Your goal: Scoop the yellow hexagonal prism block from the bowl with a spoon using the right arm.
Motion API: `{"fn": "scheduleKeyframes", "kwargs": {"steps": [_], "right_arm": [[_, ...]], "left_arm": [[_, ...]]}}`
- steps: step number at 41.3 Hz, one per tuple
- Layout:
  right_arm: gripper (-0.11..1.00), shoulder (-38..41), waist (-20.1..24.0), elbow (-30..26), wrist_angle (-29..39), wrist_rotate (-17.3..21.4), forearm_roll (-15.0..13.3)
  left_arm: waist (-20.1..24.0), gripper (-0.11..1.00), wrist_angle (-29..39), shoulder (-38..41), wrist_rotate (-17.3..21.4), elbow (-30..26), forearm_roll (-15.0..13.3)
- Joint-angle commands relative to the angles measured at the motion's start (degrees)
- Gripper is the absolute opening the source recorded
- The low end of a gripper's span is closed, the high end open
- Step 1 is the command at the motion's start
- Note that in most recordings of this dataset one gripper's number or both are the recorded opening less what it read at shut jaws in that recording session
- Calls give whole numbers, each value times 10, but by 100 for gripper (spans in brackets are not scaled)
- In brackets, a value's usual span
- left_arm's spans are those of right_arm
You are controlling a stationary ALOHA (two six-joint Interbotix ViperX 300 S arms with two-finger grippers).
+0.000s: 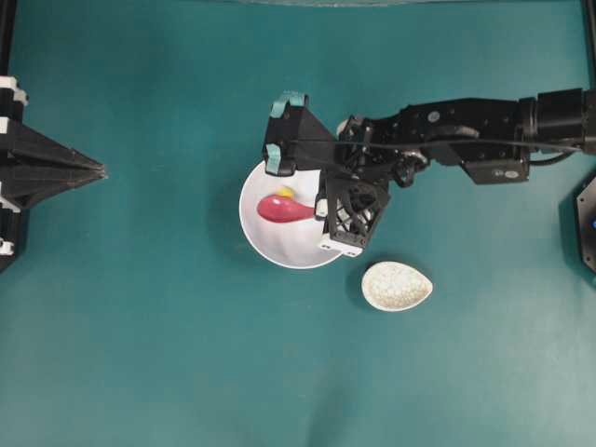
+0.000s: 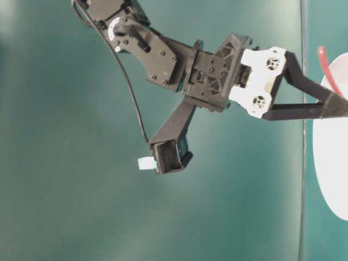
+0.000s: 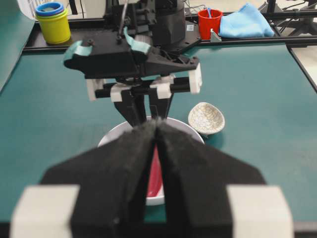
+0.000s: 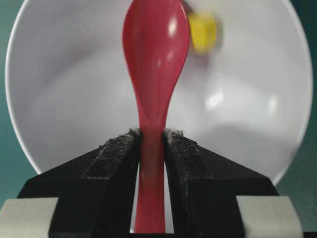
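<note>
One tool is in play: the spoon, clamped by its handle between the two pads of the right gripper. The jaws are closed on the handle, with the scoop projecting forward into the bowl. The left gripper is idle at the table edge with its fingers pressed together and nothing between them.

Step in hand: positioning the scoop against the block. The spoon is already inside the bowl, so pick-up of the tool is complete; the block itself is not yet in the scoop.

Relative position: in the right wrist view, the block lies on the bowl floor just beside the scoop's far right edge, near the tip. In the overhead view, the block sits just above the scoop, close to the bowl's upper rim and clear of the arm's camera mount. Whether spoon and block touch cannot be determined; the block appears blurred.

Next move, as judged:
1. Shift the scoop sideways toward the block so that its lip comes under or behind it.
2. Use the bowl wall as a backstop, since the small block is likely to slide away when pushed.
3. Tilt the scoop level before lifting.

Risk: the block may be pushed along the wall instead of riding up into the scoop.
</note>
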Motion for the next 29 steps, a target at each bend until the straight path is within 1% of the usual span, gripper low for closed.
{"fn": "scheduleKeyframes", "kwargs": {"steps": [1, 12, 18, 29], "right_arm": [[24, -11, 4, -1, -15, 0, -1], [24, -13, 4, 2, -25, -1, -1], [24, -18, 4, 2, -23, -2, -8], [24, -65, 4, 2, -4, -1, -23]], "left_arm": [[0, 9, -4, 3, 0, -18, -1], [0, 9, -3, 2, 0, -18, -1], [-1, 9, -4, 2, 0, -18, -1], [-1, 9, -4, 2, 0, -18, -1]]}}
